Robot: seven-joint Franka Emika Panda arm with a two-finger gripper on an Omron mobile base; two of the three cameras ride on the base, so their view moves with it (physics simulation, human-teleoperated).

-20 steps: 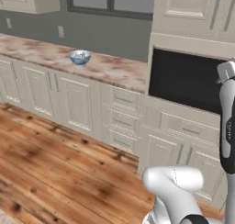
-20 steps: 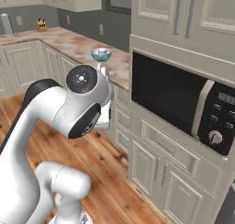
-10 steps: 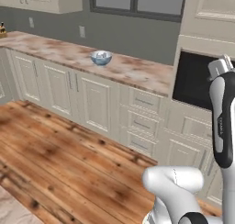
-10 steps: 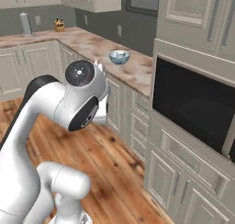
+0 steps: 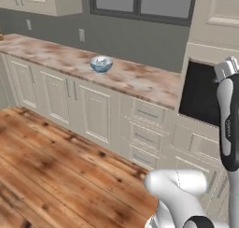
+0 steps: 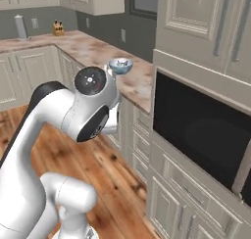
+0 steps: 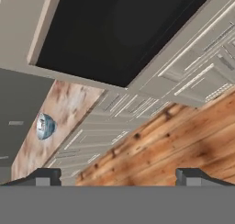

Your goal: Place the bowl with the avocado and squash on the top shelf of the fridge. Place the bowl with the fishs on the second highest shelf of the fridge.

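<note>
Rising from the base, the white arm (image 6: 59, 120) bends at a dark round joint, and its upper link stands upright at the right edge of the left base view. The fingers (image 7: 118, 176) are released: both dark tips sit far apart at the bottom of the hand view, with nothing between them. The hand view is rolled, so the black-fronted microwave (image 7: 114, 30) fills its top and the wooden floor (image 7: 170, 136) its lower right.

Compared with half a second ago, the whole scene has shifted in both base views; the camera has moved with the base, and the bowl has kept its place on the bench.

The bench (image 5: 65, 61) is a long slab of mottled pink-brown stone over cream panelled cabinets (image 5: 93, 115). The bowl with the fishs (image 5: 101, 63), round, glossy, light blue with a white rim, stands on it near the back wall, well apart from the fingers. Its contents are too small to tell.
</note>
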